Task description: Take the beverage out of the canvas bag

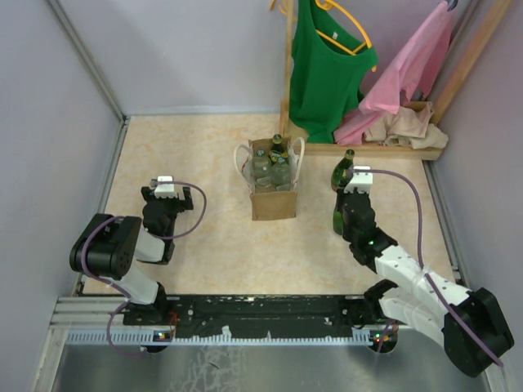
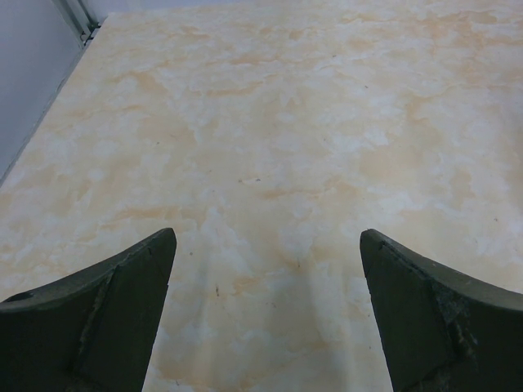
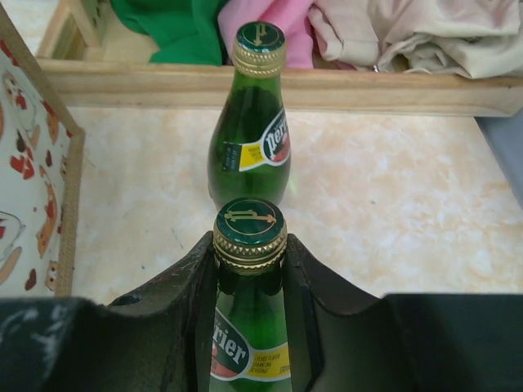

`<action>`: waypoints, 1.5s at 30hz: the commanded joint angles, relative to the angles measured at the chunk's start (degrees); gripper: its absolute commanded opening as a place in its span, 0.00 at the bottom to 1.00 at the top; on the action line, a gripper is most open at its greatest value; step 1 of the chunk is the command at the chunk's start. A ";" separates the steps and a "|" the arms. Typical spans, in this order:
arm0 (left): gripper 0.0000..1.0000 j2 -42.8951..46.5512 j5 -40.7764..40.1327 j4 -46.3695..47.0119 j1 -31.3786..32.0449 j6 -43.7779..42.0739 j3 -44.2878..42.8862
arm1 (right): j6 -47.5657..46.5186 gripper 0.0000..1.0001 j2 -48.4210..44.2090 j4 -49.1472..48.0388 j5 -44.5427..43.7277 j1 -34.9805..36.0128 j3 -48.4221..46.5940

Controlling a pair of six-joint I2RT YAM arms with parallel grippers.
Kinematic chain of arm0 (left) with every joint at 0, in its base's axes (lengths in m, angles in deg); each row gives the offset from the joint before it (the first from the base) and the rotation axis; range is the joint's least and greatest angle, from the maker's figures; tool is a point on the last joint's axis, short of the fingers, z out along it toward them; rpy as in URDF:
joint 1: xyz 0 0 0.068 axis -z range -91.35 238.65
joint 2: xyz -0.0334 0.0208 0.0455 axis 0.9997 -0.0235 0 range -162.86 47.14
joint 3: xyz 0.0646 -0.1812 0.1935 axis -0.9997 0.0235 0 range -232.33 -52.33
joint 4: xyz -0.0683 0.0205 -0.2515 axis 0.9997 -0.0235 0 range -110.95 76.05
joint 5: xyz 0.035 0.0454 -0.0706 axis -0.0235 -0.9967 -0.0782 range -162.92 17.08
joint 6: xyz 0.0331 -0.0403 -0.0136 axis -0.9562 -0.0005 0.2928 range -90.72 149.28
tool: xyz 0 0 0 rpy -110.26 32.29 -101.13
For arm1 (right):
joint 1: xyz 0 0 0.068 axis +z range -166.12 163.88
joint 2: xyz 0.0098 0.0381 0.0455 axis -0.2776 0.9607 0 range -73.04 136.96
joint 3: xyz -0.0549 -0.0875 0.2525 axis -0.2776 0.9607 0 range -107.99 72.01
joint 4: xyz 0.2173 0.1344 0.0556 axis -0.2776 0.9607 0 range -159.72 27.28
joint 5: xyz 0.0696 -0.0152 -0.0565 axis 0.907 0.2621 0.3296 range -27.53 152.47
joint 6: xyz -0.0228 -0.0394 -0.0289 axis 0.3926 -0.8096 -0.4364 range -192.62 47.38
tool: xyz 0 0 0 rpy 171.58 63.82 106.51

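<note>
The tan canvas bag [image 1: 274, 202] with white handles stands mid-table and holds several bottles [image 1: 276, 160]. Its printed side shows at the left edge of the right wrist view [image 3: 33, 188]. My right gripper [image 1: 349, 211] [image 3: 249, 263] is shut on the neck of a green Perrier bottle [image 1: 337, 219] [image 3: 249, 327], upright, to the right of the bag. I cannot tell whether its base touches the table. A second green bottle [image 1: 346, 170] [image 3: 251, 139] stands just beyond it. My left gripper [image 1: 167, 196] [image 2: 265, 310] is open and empty over bare table, left of the bag.
A wooden rack base [image 1: 384, 149] [image 3: 327, 88] lies behind the bottles, with a green shirt [image 1: 327, 65], a pink garment [image 1: 409, 65] and beige cloth [image 1: 404, 126] on it. Grey walls [image 1: 49, 122] enclose the table on the left, the back and the right.
</note>
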State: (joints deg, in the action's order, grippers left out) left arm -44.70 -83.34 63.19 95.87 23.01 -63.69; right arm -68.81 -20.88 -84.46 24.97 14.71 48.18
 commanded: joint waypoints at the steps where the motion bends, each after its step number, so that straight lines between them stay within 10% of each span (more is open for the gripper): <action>1: 1.00 0.01 0.57 0.92 -0.45 0.40 -0.69 | -1.80 0.00 -1.63 -20.08 1.04 -0.31 0.37; 18: 1.00 0.03 0.57 0.97 -0.42 0.43 -0.67 | -7.27 0.00 3.60 -40.27 2.29 -0.24 7.87; 25: 1.00 -0.01 0.57 0.97 -0.41 0.45 -0.69 | -5.84 0.74 -0.78 -33.09 0.37 -0.24 7.88; 31: 1.00 -0.01 0.57 0.91 -0.45 0.42 -0.69 | -5.86 0.99 -3.95 -30.27 -1.21 -0.24 7.55; 45: 1.00 -0.01 0.57 0.94 -0.46 0.38 -0.69 | -4.67 0.99 0.90 -10.94 5.30 0.17 -19.77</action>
State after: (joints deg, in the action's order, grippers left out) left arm -44.70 -83.34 63.19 95.87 23.01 -63.69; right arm -75.11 -22.61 -103.48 26.57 14.73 39.61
